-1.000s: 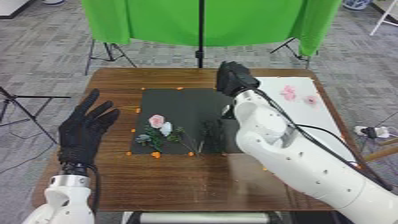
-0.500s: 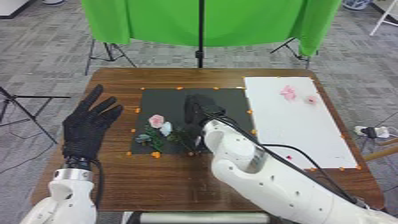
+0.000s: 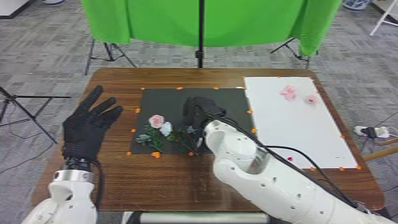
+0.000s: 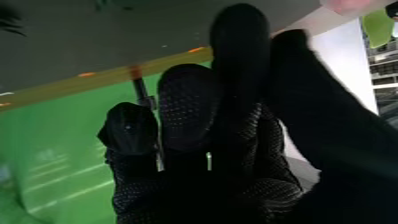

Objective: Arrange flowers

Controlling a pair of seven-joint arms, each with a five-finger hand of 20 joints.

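Note:
Over the right half of the black mat (image 3: 155, 102) is my right hand (image 3: 201, 111), with flowers beside it on the mat. In the right wrist view my right hand (image 4: 240, 120) is closed, its fingers curled in and holding nothing visible. A pink rose (image 3: 156, 121), a white flower (image 3: 166, 129) and green sprigs (image 3: 147, 141) lie on the mat's left part. Two pink blossoms, one (image 3: 288, 92) beside the other (image 3: 311, 100), are on the white sheet (image 3: 306, 130). My left hand (image 3: 82, 131) is open, fingers spread, left of the mat.
Orange markers (image 3: 155, 155) line the mat and sheet on the brown table (image 3: 178, 185). A small red piece (image 3: 289, 157) is on the sheet's near part. Behind the table stand a green cloth (image 3: 160, 25) and a black pole (image 3: 201, 45).
My right hand has come from beyond the mat's far right corner back over the mat, uncovering the white sheet, then stayed nearly in place. The left hand has hardly moved.

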